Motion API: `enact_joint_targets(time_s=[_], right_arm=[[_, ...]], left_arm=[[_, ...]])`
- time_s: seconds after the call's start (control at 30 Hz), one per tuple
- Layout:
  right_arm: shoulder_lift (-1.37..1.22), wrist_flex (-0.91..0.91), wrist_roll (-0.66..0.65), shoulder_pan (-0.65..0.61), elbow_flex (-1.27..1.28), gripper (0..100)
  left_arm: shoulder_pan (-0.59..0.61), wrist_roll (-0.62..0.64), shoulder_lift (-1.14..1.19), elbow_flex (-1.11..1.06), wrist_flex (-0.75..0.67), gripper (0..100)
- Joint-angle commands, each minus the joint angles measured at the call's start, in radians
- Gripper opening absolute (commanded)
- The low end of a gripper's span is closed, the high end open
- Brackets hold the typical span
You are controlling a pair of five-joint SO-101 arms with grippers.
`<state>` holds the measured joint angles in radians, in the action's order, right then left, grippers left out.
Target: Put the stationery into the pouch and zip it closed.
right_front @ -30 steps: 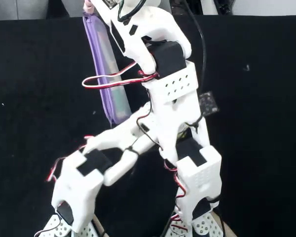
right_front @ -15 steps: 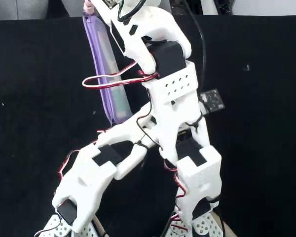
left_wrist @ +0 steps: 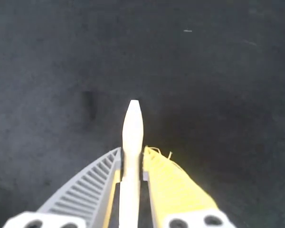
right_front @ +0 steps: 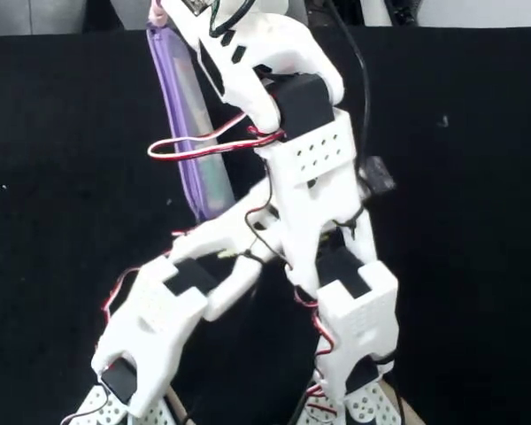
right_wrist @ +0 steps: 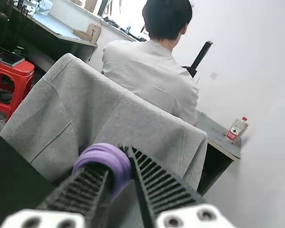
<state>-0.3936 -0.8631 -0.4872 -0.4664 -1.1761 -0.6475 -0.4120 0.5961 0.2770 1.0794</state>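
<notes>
Gripping one end of the purple pouch [right_front: 188, 115], the right pincer [right_wrist: 120, 160] holds it with its long axis running straight down. The left pincer [left_wrist: 132, 154] is clamped on a white pen [left_wrist: 132, 126] that projects straight ahead over the desk [left_wrist: 218, 71]. How far this pincer lies from the pouch cannot be determined.

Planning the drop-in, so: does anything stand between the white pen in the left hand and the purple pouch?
Yes, seemingly the right arm. The right hand holds the pouch up, and that arm crosses over the left arm, between the pouch and the left hand gripping the pen.
</notes>
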Motion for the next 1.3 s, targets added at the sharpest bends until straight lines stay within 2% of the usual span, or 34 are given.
enact_joint_targets(time_s=[0.0,0.1,0.4,0.6,0.83,1.0,1.13,1.27], right_arm=[[0.054,-0.029,-0.005,0.011,-0.136,1.1],[0.053,-0.064,-0.003,0.009,-0.213,1.1],[0.054,-0.08,-0.006,0.011,-0.298,1.1],[0.054,-0.08,-0.006,0.011,-0.311,1.1],[0.054,-0.08,-0.005,0.011,-0.311,1.1],[0.053,-0.091,-0.002,0.011,-0.306,1.1],[0.054,-0.172,-0.002,0.003,-0.312,1.1],[0.054,-0.278,0.025,0.008,-0.369,1.1]], left_arm=[[0.085,0.164,-0.14,0.062,0.008,3],[0.131,0.218,-0.227,0.025,0.014,3],[0.14,0.215,-0.624,-0.263,0.008,3],[0.16,0.213,-0.961,-0.55,-0.104,3],[0.188,0.221,-1.467,-0.855,-0.239,3],[0.288,0.222,-1.872,-0.961,-0.25,3],[0.397,0.238,-2.165,-0.992,-0.25,3],[0.529,0.336,-2.295,-0.998,-0.253,3]])
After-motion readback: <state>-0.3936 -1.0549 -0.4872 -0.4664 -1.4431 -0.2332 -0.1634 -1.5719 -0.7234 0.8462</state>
